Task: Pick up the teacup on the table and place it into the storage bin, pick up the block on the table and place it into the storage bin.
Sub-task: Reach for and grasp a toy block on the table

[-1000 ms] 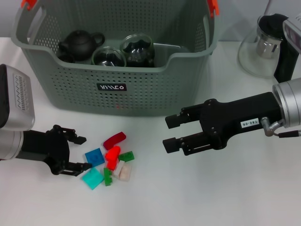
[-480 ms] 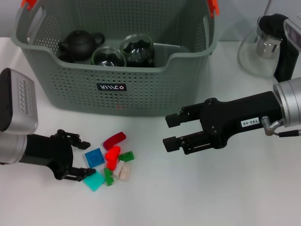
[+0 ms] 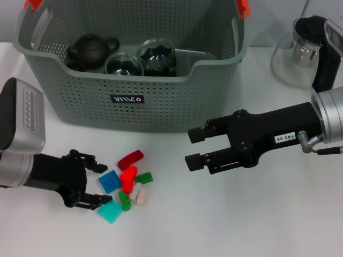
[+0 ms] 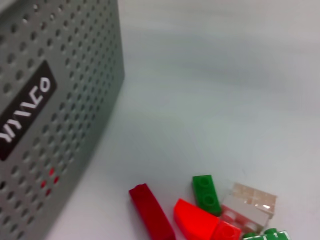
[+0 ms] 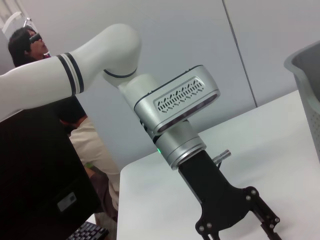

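The storage bin stands on the white table and serves here as the landmark. Inside it, near its front wall, there are a black teapot and two glass teacups, side by side.

In front of the bin, toward its left part, a small heap of blocks lies on the table. A dark red block is the nearest to the bin. Behind it come a bright red block, a blue block, a small green block, a pale translucent block and a teal block, which is the farthest from the bin.

The left gripper is low over the table in front of the bin's left corner. Its fingers are spread apart and hold nothing; the blue block lies just at their tips, between them.

The right gripper hovers in front of the bin's right part, pointing to the heap. Its fingers are also apart and empty.

A glass teapot stands on the table beside the bin's right end.
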Available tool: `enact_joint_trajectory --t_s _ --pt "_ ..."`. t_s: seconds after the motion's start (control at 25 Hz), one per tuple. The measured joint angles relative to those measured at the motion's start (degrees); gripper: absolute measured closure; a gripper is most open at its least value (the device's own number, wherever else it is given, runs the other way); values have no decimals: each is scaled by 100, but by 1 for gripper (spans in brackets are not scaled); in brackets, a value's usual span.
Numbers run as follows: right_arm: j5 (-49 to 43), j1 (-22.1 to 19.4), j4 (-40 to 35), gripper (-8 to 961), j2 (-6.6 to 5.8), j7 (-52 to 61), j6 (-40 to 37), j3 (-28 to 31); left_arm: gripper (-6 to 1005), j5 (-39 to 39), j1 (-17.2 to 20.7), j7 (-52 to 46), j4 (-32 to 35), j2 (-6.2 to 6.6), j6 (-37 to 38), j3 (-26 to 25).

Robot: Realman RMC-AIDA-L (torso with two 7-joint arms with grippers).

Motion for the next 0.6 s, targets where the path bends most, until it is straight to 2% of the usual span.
enact_joint_trajectory --t_s 0.6 --pt "20 -35 0 206 -11 -74 0 13 332 2 -62 -137 10 1 -206 15"
